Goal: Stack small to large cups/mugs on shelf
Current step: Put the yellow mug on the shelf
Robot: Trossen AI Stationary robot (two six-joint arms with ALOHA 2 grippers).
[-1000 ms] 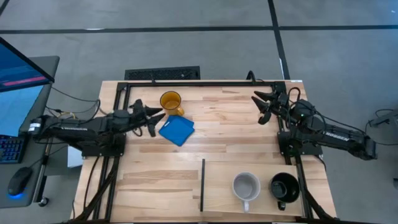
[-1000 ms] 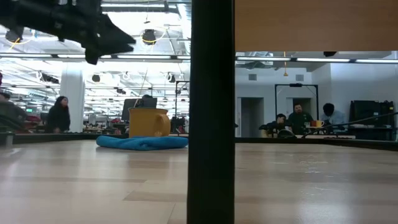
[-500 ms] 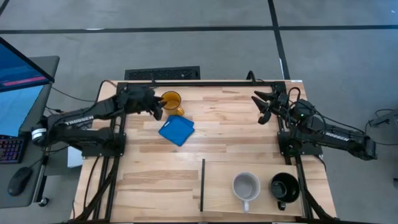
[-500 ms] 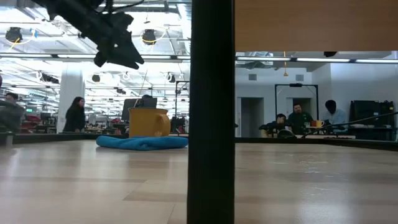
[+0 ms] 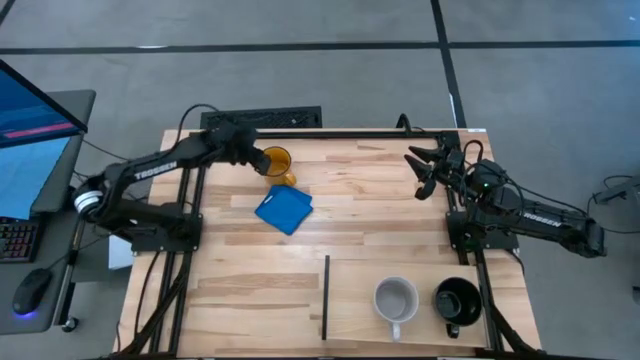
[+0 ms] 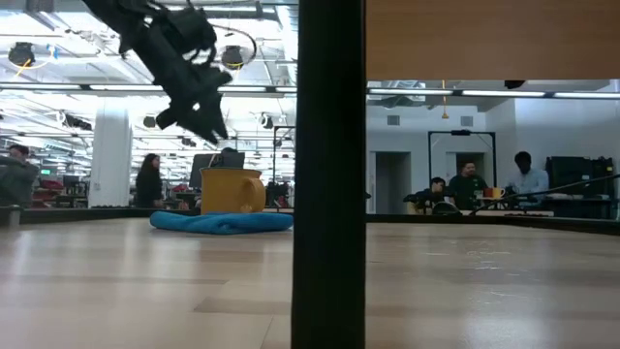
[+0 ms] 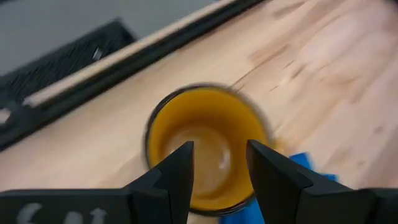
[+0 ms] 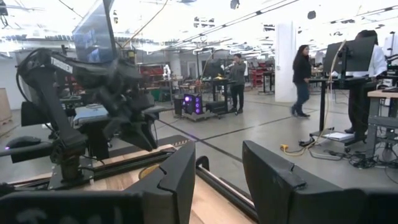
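Observation:
The amber mug (image 5: 274, 162) stands upright on its base at the table's far left, and its handle points toward the blue square (image 5: 284, 210). My left gripper (image 5: 257, 159) hangs open above the mug's far-left side, tipped down toward it. In the left wrist view the mug's mouth (image 7: 208, 140) shows between the two fingers. The grey-white mug (image 5: 395, 300) and the black mug (image 5: 457, 300) stand on the shelf (image 5: 420, 268), to the right of the black divider strip (image 5: 326, 297). My right gripper (image 5: 416, 173) waits open at the far right, raised.
In the low view, the divider strip (image 6: 329, 174) rises as a black upright in front, with the amber mug (image 6: 231, 191) behind the blue square (image 6: 221, 222). A black frame rail (image 5: 330, 133) runs along the table's far edge. Bare wood lies mid-table.
My left gripper has swung from beside the blue square's left toward the table's far edge. It has tipped downward and now hangs over the amber mug. The mugs and the blue square have kept their places.

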